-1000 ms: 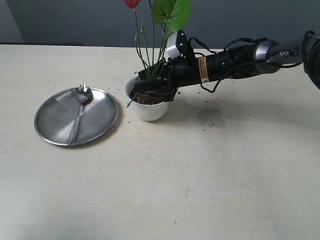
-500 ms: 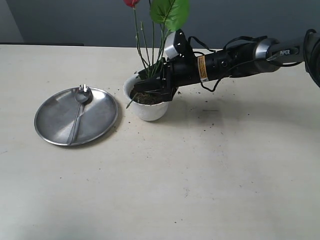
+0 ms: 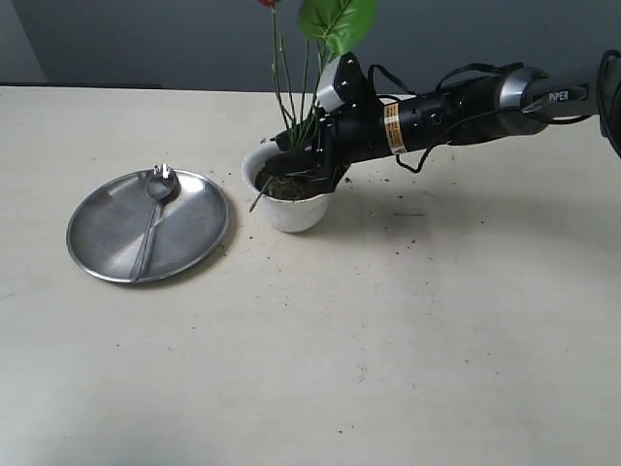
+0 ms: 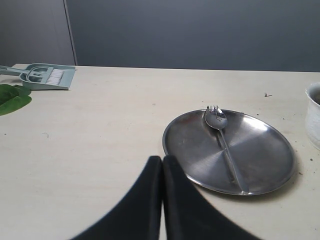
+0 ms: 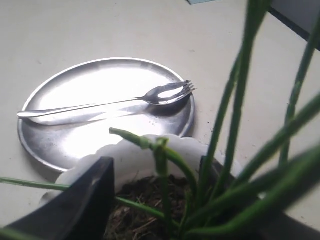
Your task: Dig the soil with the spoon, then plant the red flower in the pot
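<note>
At the left of the exterior view, the spoon [image 3: 153, 221] lies on a steel plate [image 3: 102, 248]. At centre, the pot [image 3: 287, 210] of soil [image 3: 283, 187] holds the red flower [image 3: 309, 97]. The right gripper [image 3: 303, 165] has its fingers spread apart around the thin, light, springy stems low down, the best place to hold them. The left gripper [image 4: 162, 172] has its fingers pressed together.

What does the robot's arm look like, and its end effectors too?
The right arm is black with a silver section printed "PIPER", an orange-yellow label, loose black cables and a silver wrist camera. Both the left end effector and right end effector have smooth black fingers.
</note>
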Controlling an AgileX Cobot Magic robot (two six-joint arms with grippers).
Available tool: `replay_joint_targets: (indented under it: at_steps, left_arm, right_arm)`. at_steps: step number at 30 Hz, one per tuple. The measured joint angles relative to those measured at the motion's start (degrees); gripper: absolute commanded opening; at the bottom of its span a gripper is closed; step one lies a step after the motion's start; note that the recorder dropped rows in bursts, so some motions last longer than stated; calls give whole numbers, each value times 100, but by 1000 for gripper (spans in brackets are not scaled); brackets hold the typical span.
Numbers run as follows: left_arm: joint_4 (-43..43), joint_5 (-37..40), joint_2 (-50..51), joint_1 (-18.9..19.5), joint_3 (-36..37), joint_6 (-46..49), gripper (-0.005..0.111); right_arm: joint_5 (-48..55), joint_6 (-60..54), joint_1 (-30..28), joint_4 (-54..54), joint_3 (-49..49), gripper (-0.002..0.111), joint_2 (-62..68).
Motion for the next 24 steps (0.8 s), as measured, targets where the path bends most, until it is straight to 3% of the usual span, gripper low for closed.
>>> replay_joint_targets:
  at_steps: [24]
  left_arm:
    - [0, 0, 0, 0, 0, 0, 0]
  right_arm:
    - [270, 245, 0, -351, 35, 50, -192]
